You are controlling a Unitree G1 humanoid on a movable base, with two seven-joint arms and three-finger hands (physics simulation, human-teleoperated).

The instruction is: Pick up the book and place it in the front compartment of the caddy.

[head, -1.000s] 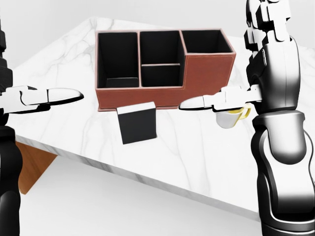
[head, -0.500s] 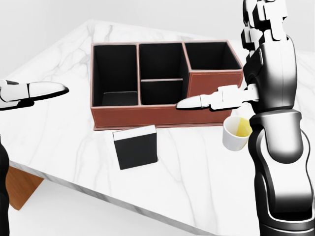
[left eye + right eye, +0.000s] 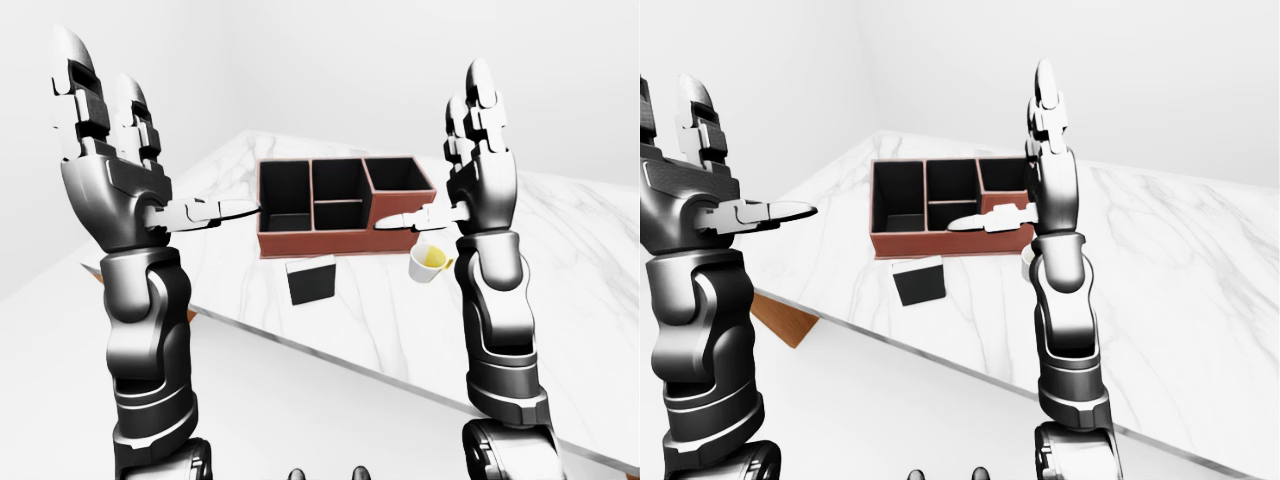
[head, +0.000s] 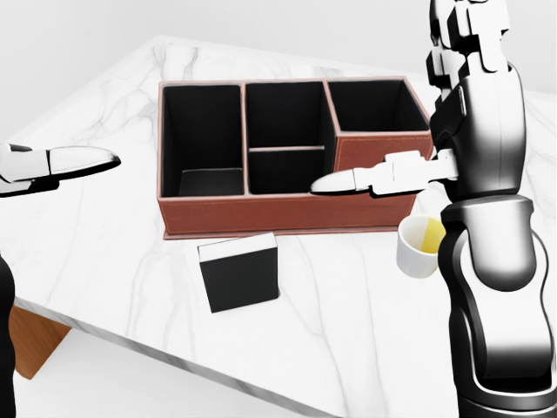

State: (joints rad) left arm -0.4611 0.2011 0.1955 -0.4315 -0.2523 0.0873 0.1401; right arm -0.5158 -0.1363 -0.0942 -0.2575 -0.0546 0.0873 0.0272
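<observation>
The book (image 4: 238,272), black with a white edge, stands upright on the marble table (image 4: 113,252), just below the caddy in the head view. The caddy (image 4: 287,213) is a brown leather box with several black compartments; nothing shows inside them. My left hand (image 3: 150,135) is raised at the left, fingers spread open and empty, well away from the book. My right hand (image 3: 440,150) is raised open and empty above the caddy's right end; its thumb (image 4: 357,181) overlaps the caddy wall in the head view.
A white mug (image 4: 420,246) with a yellow inside stands to the right of the book, beside my right forearm. The table's near edge (image 4: 174,357) runs diagonally across the bottom of the head view. A brown wooden piece (image 4: 30,344) shows under it at lower left.
The whole picture has shifted: the camera has moved nearer and round the table, so the caddy looks squarer and larger. Both hands stay raised and open. The book has not moved on the table.
</observation>
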